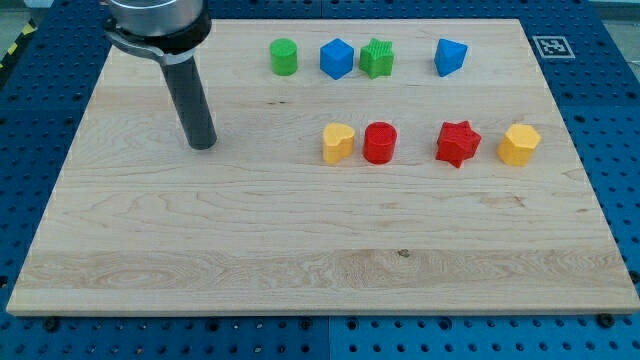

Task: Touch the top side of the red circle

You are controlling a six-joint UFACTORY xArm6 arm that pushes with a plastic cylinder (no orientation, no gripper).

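The red circle [380,143] is a short red cylinder standing near the middle of the wooden board [300,250]. A yellow heart [338,143] touches or nearly touches its left side. My tip [202,144] rests on the board far to the view's left of the red circle, at about the same height in the view. Nothing stands between the tip and the yellow heart.
A red star [458,143] and a yellow hexagon [519,144] lie to the right of the red circle. Along the view's top stand a green cylinder [284,57], a blue cube [337,59], a green ridged block [377,58] and a blue block [450,57].
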